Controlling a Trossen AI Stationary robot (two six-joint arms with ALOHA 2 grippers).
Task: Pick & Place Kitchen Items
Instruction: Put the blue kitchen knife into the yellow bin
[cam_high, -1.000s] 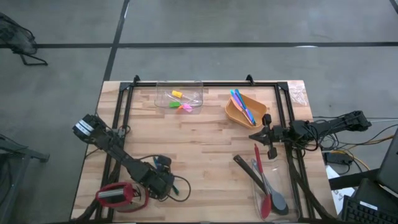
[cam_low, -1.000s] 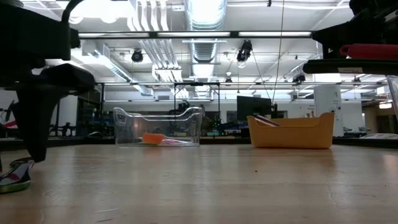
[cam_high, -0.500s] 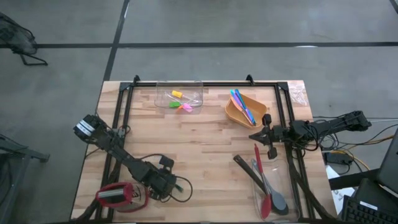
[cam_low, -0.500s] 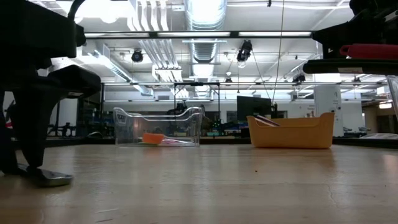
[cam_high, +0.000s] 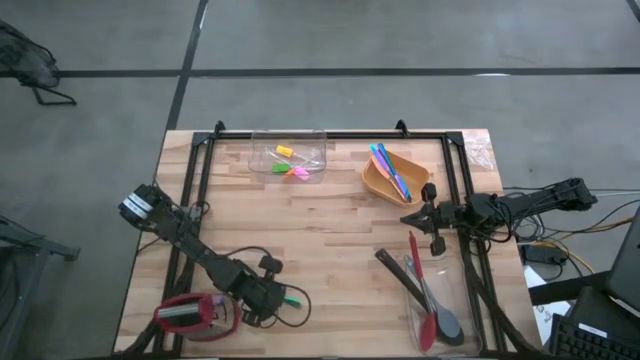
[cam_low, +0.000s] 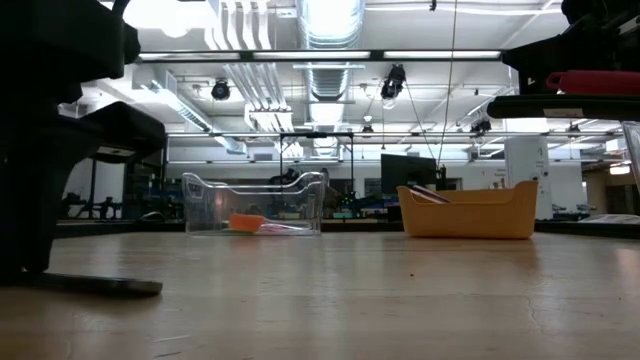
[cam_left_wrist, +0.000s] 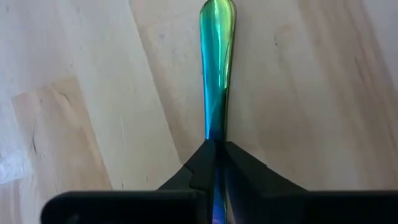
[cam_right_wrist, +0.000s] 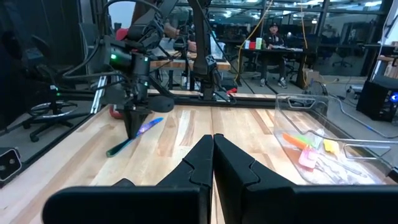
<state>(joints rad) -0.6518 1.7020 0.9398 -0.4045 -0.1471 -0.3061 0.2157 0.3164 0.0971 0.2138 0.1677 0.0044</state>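
A thin iridescent green-blue cutlery piece (cam_left_wrist: 216, 62) lies on the wood near the table's near-left corner, and my left gripper (cam_high: 268, 295) is shut on it. Its green end (cam_high: 293, 299) pokes out toward the right. In the right wrist view the same piece (cam_right_wrist: 134, 138) shows under the left gripper's dark fingers. My right gripper (cam_high: 405, 218) hovers shut over the right side of the table, between the orange bowl and the near-right tub, holding nothing. My left gripper pinches the cutlery's thin shaft (cam_left_wrist: 214, 138) between its two fingers, one on each long edge, some way back from the rounded green end. The fingers come from above, pointing down. The piece lies flat along the tabletop (cam_low: 100, 285).
A red-and-silver gadget (cam_high: 190, 315) sits close by my left gripper, on its left. A clear tub (cam_high: 288, 158) with neon pieces stands at the far middle. An orange bowl (cam_high: 395, 175) holds blue cutlery. A near-right clear tub (cam_high: 435, 300) holds spatulas. Black frame rails (cam_high: 200, 190) run along the sides.
My left gripper has edged toward the table's near edge and shut its fingers on the green-blue cutlery piece. In the low view the piece has shifted and now lies flat on the wood. My right gripper has kept still.
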